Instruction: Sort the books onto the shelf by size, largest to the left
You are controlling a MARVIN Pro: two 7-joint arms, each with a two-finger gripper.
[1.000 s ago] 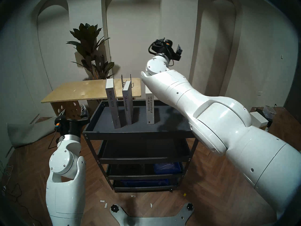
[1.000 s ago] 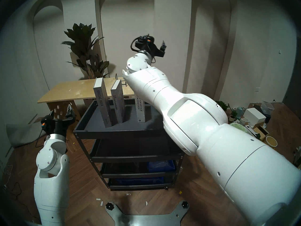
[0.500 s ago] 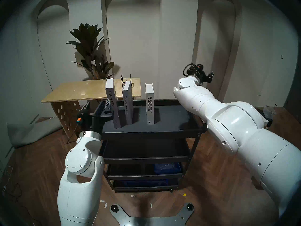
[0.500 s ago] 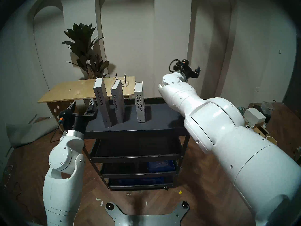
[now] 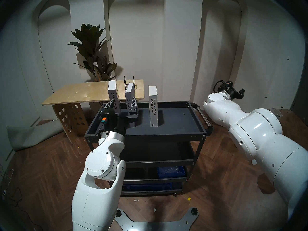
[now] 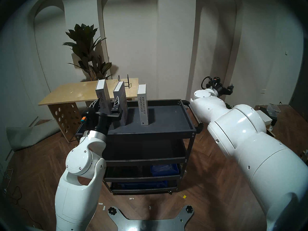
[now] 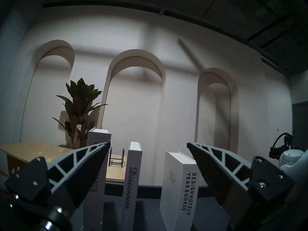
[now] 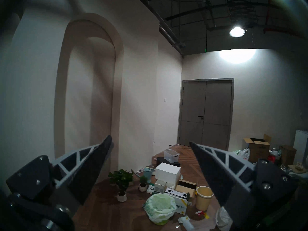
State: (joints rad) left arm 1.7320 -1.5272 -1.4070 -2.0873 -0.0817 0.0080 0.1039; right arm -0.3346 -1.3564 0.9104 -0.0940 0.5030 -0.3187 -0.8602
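Three books stand upright on the cart's dark grey top tray [image 5: 176, 119], spines toward me: tallest "SPECIAL ISSUE" [image 5: 112, 90] at left, "Discontent" [image 5: 129, 94] in the middle, white "DESIGNHOTELS YEARBOOK09" [image 5: 153, 109] at right with a gap. My left gripper [image 5: 123, 103] is open and empty over the tray's left part, just in front of the two left books. In the left wrist view [image 7: 148, 143] "Discontent" [image 7: 133, 172] shows between the fingers. My right gripper [image 5: 241, 92] is open and empty, off to the right of the cart, facing the room [image 8: 150, 140].
A plywood table [image 5: 83, 94] with a black wire rack [image 5: 129, 83] stands behind the cart, with a plant [image 5: 93, 50] behind it. The cart's steel handle [image 5: 204, 115] is on its right side. Blue bins [image 5: 171, 171] sit on lower tiers. Boxes and pots [image 8: 166, 172] lie on the floor at right.
My left arm has moved right and up, from beside the cart to over the tray before the two left books. My right arm has swung right and down, off the cart. The books have not moved.
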